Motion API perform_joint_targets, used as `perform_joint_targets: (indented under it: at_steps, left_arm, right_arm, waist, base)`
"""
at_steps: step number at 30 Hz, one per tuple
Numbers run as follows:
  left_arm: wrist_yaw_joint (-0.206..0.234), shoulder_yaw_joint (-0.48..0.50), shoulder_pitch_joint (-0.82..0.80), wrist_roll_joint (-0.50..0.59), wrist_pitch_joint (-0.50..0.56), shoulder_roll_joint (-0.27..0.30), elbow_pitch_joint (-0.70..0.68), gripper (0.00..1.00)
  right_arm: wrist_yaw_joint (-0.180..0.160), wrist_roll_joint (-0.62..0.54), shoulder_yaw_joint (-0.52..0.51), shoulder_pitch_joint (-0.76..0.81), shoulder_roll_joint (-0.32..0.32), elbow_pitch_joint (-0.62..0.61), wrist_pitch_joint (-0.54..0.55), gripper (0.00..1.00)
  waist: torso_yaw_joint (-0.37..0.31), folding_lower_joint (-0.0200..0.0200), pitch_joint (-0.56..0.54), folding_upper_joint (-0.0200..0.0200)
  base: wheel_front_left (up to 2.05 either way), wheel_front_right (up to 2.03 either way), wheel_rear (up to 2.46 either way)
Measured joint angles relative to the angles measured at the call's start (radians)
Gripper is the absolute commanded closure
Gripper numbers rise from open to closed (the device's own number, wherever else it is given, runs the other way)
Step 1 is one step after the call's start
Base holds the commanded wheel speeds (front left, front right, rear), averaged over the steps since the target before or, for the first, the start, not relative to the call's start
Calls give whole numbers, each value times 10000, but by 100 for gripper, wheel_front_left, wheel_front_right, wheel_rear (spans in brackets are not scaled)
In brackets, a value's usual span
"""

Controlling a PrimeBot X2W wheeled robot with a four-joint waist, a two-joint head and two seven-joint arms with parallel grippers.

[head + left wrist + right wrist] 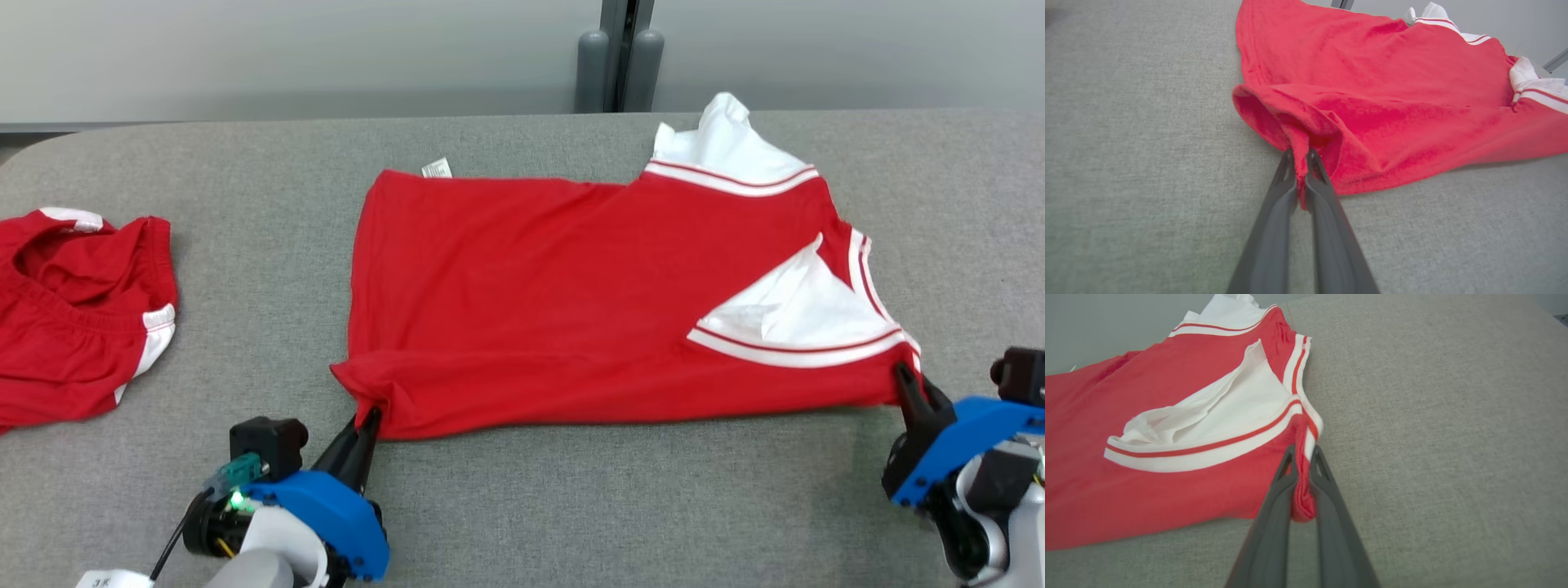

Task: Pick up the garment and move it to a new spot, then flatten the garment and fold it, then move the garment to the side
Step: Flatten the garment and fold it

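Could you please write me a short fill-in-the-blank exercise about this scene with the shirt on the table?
The shirt spread on the grey table is mostly ____.
The left tool is ____ on its near hem corner.
The right tool grips it beside a ____ sleeve.
A second garment lies bunched at the robot's far ____.
Missing words: red; shut; white; left.
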Motion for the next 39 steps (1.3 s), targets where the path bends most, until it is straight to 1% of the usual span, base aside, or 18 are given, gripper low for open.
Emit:
perform_joint_targets:
  at_steps: [5,7,11,15,16,17,18,25,29,33,34,39]
  left_arm:
    - [514,-127,947,-146,604,512,-1264,100]
    - [675,-215,1317,-138,792,658,-1772,100]
    - [1024,-259,1971,-251,1043,903,-2460,100]
    - [1225,-203,2343,-420,1126,1051,-2855,100]
    - [1264,-199,2371,-426,1143,1074,-2913,62]
    - [1266,-211,2383,-449,1233,1095,-2968,26]
    - [1267,-240,2386,-474,1352,1112,-2993,0]
    - [1358,-284,2407,-479,1569,1266,-3183,0]
    - [1358,-138,2339,-581,1856,1687,-3570,0]
    - [1285,104,1880,-604,2280,2196,-4090,0]
    - [1252,157,1674,-600,2428,2359,-4205,0]
    - [817,696,490,-1174,3216,2698,-4362,0]
  right_arm:
    - [0,401,25,1164,50,-1237,581,100]
    - [0,639,-2,1579,52,-1632,660,100]
    - [0,1032,-33,2337,58,-2134,796,100]
    - [0,1241,-75,2842,59,-2431,965,100]
    - [0,1321,-58,2928,59,-2474,1001,89]
    - [0,1404,19,3012,56,-2531,1028,51]
    - [-2,1455,84,3069,56,-2562,1093,0]
    - [-2,1584,184,3121,58,-2690,1051,0]
    - [-2,1227,119,2925,56,-3177,1346,0]
    - [-2,667,334,2318,8,-3946,1881,0]
    - [-2,552,454,2127,-127,-4061,2050,0]
    - [-2,677,1386,767,-1087,-4019,2951,0]
  waist:
    - [11,0,-239,0]
    - [40,0,-279,0]
    - [79,0,-318,0]
    - [108,0,-332,0]
    - [112,0,-335,0]
    - [111,0,-337,0]
    - [108,0,-338,0]
    - [34,0,-363,0]
    - [-29,0,-337,0]
    - [-114,0,-255,0]
    - [-136,0,-228,0]
    - [-368,0,-67,0]
  base:
    - [0,0,0]
    - [0,0,0]
    - [0,0,0]
    - [0,0,0]
    - [0,0,0]
    - [0,0,0]
    - [0,0,0]
    - [0,0,0]
    - [0,0,0]
    - [0,0,0]
    - [0,0,0]
    - [0,0,0]
